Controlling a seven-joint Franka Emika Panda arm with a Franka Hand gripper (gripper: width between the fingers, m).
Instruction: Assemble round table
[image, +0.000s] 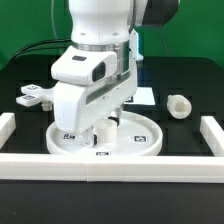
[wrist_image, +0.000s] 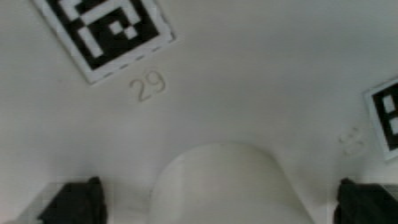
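The large round disc (image: 140, 137) lies flat on the table near the front rail, with square markers on its top. My gripper (image: 100, 131) is lowered onto its middle. In the wrist view the gripper (wrist_image: 221, 203) is open, its black fingertips (wrist_image: 71, 202) far apart on either side of a raised white hub (wrist_image: 222, 180) on the disc (wrist_image: 231, 70), with a gap on each side. The short cylindrical leg (image: 178, 105) lies on its side at the exterior view's right. The cross-shaped foot piece (image: 33, 96) lies at the exterior view's left.
White border rails run along the front (image: 110, 164) and both sides (image: 213, 131). The marker board (image: 143, 95) lies flat behind the arm. The arm's body hides the disc's rear left part.
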